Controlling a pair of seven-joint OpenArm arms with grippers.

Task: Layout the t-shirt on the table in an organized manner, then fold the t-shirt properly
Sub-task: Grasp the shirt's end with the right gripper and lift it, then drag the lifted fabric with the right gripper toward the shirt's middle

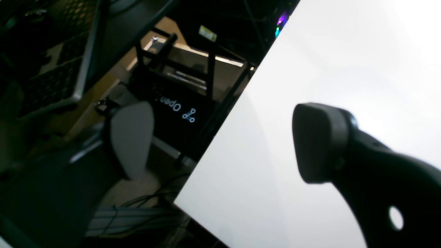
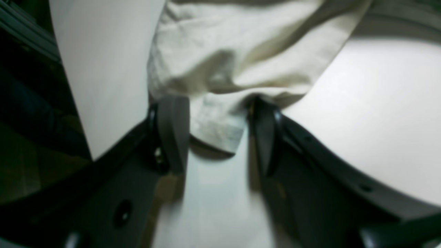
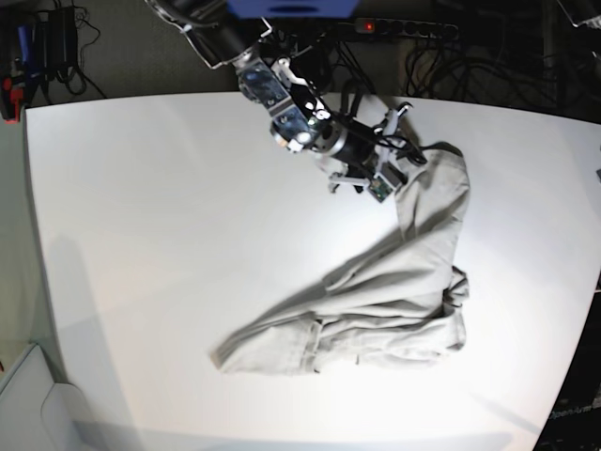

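The pale beige t-shirt point(image 3: 404, 291) lies crumpled on the white table point(image 3: 169, 235), a long band running from the far right down to the front middle. Its far end rises to my right gripper point(image 3: 413, 155) and throws a shadow on the table. In the right wrist view a bunched corner of the t-shirt point(image 2: 241, 51) fills the gap between the two dark fingers point(image 2: 172, 131), and the right gripper point(image 2: 218, 131) is part open around it above the table point(image 2: 361, 120). My left gripper point(image 1: 224, 141) hangs wide open and empty over the table point(image 1: 310, 69) at its edge.
Cables and a power strip point(image 3: 404, 28) lie behind the table's far edge. Off the table's edge in the left wrist view stand a black frame with white lettering point(image 1: 179, 106) and floor cables. A bit of the left arm shows at the right edge of the base view.
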